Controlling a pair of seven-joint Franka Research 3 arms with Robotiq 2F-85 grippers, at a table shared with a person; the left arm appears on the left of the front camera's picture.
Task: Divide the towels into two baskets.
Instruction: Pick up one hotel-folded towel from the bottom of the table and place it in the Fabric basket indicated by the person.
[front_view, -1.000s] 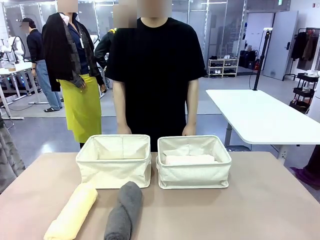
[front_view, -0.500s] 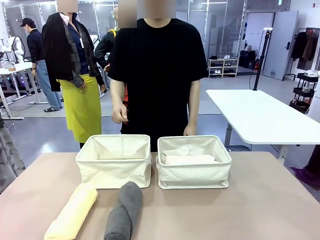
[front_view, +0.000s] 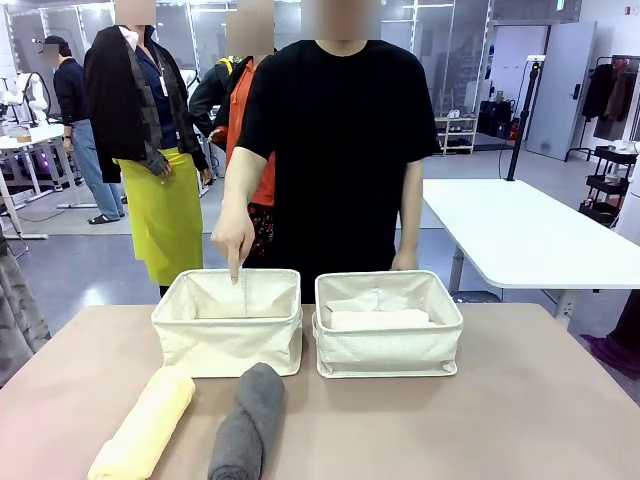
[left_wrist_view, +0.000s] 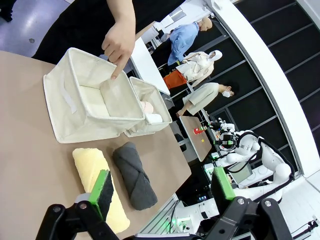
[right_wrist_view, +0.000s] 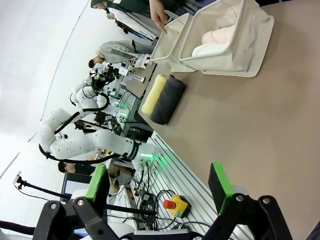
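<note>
The front view shows a white towel (front_view: 380, 319) lying in the right-hand basket (front_view: 388, 350), near the middle of the frame. The towel behind it is hard to make out from there. The right wrist view looks in from the side. At its top right, a pale pink towel (right_wrist_view: 222, 34) lies in that same basket, just beside the white one.

The left-hand basket (front_view: 227, 340) sits just beside the other one. Both are cream cloth boxes with folded rims. The person's hand (front_view: 234, 238) points one finger down into the left-hand basket, by its far wall.

A pale yellow towel (front_view: 145, 425) and a dark grey towel (front_view: 247, 420) lie side by side on the brown bench (front_view: 520, 400). They are at the lower left of the front frame, in front of the left-hand basket. Both are soft, fluffy rolls, and the grey one has a twisted fold.

At the bottom of the left wrist view, the left pincer (left_wrist_view: 163, 186) is spread wide and holds nothing, with the yellow towel just past one green pad. At the bottom of the right wrist view, the right pincer (right_wrist_view: 157, 182) is spread wide too, with nothing in it.
</note>
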